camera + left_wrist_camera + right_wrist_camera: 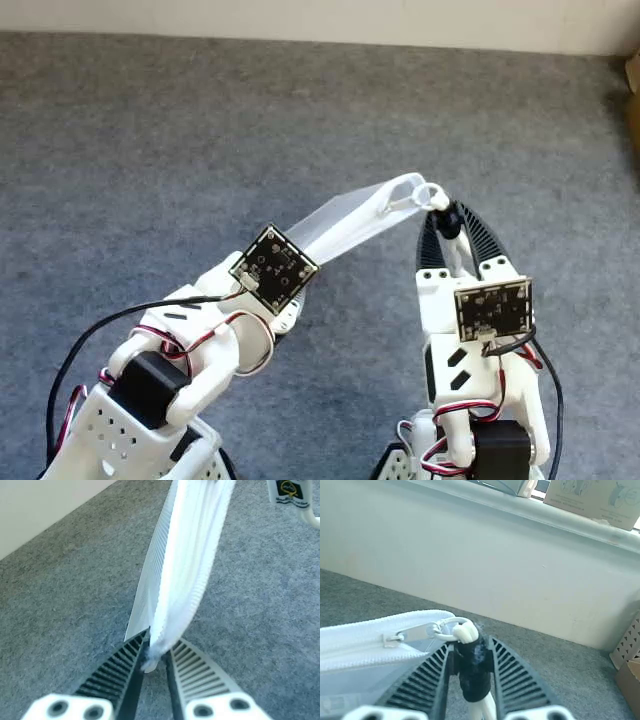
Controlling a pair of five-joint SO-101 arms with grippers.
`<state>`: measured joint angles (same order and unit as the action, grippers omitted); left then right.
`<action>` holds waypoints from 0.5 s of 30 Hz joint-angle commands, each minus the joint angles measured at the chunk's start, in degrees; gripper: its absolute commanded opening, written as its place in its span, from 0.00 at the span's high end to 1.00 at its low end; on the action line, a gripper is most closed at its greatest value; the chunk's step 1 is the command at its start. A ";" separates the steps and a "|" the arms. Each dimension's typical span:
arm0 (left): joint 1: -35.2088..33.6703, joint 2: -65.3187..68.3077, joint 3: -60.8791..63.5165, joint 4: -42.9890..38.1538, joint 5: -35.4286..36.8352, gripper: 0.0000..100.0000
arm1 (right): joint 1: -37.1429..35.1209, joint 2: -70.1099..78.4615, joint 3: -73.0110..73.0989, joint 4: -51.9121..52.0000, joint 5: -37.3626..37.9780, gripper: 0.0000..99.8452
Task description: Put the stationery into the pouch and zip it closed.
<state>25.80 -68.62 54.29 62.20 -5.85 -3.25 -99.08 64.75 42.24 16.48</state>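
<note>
- Nearest the left wrist camera, one end of the pouch (180, 555) is pinched in the left gripper (159, 644), jaws narrow.
- Its long axis runs away to the right gripper (471, 646), whose jaws clamp the zipper pull (472, 672).
- The pouch hangs above the table (150, 130); both arms angle inward.

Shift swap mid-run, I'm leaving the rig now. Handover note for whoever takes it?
Left claw: shut on one end of the translucent white zip pouch.
Right claw: shut on the black zipper pull at the other end.
Pouch is held stretched between them above the grey carpeted table.
Done: zipper slider sits near the right claw's end; zip looks closed where visible.
Left: confirm stationery is inside (can't tell), finish the zip, set down.
</note>
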 commanded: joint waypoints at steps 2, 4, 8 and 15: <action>-1.45 0.22 0.48 1.14 0.62 0.99 | 3.12 -0.48 -1.27 -2.77 0.53 1.00; -1.45 0.22 0.48 1.14 0.62 0.99 | 3.12 -0.48 -1.19 -2.77 0.53 1.00; -1.45 0.22 0.48 1.14 0.62 0.99 | 3.74 -0.48 -1.19 -2.77 0.53 1.00; -1.45 0.22 0.48 1.14 0.62 0.99 | 8.66 -0.92 1.45 -4.35 0.62 1.00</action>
<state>25.80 -68.62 54.29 62.20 -5.85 0.35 -99.08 65.01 41.98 16.48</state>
